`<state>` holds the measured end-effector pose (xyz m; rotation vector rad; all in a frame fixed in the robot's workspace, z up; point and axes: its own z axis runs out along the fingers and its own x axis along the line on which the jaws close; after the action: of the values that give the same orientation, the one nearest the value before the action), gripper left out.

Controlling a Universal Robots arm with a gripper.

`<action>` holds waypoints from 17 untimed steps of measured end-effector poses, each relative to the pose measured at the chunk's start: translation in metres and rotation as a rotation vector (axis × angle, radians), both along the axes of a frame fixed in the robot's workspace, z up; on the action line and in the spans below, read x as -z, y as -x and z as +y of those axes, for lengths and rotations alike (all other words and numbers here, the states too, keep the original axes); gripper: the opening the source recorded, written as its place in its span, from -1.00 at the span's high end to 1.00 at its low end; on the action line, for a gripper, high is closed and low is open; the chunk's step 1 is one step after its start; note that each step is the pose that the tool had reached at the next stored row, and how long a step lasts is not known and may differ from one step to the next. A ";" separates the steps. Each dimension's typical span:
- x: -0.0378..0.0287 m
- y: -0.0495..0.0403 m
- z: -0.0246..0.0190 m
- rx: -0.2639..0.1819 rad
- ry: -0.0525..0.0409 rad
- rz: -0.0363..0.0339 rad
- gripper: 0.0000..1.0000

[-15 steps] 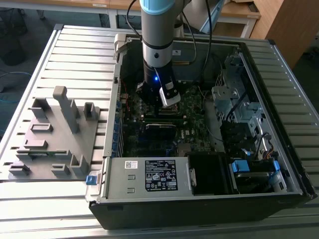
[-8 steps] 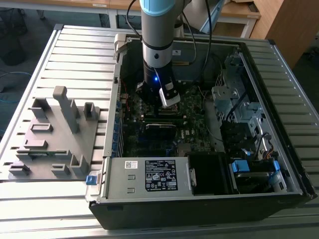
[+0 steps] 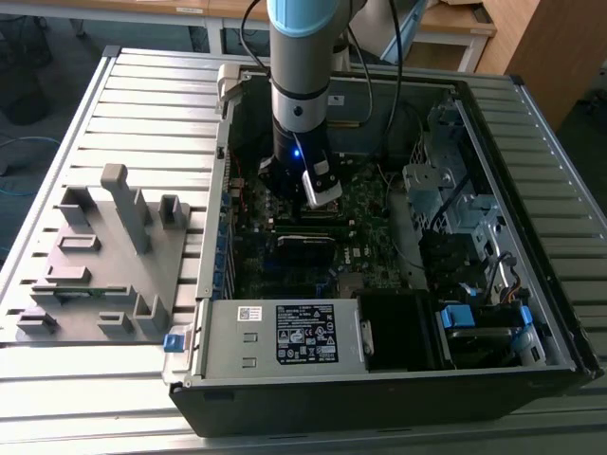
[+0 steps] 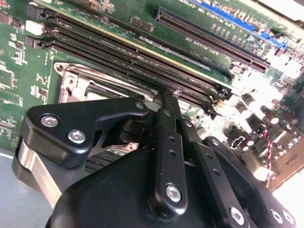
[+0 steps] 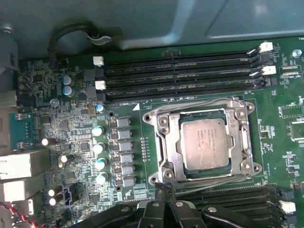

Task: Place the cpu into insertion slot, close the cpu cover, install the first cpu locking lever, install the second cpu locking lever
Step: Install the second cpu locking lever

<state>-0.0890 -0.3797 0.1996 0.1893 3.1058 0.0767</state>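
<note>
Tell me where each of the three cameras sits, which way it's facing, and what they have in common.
Exterior view: off the arm, high up, looking down into the open computer case; the arm and gripper show.
First wrist view: on the arm, looking onto the motherboard, with the cpu seated under the closed cpu cover; gripper linkage at one edge.
Second wrist view: on the arm, looking along the gripper at the memory slots.
Shared: both wrist views show the motherboard, memory slots and socket.

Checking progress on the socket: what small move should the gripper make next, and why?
Probably nudge the lever nearest the gripper toward its catch: the cpu sits seated, the cpu cover lies flat round it, and the gripper is shut at the insertion slot's corner. I cannot tell whether either lever is latched.
</note>
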 end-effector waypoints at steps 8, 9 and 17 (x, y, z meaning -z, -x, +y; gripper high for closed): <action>0.0019 0.0001 -0.0001 0.000 -0.0136 0.0100 0.80; 0.0019 0.0000 -0.0001 0.000 -0.0136 0.0101 0.80; -0.0037 0.0000 -0.0003 0.000 -0.0140 0.0101 0.80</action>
<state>-0.0890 -0.3800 0.2033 0.1906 3.1161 0.0978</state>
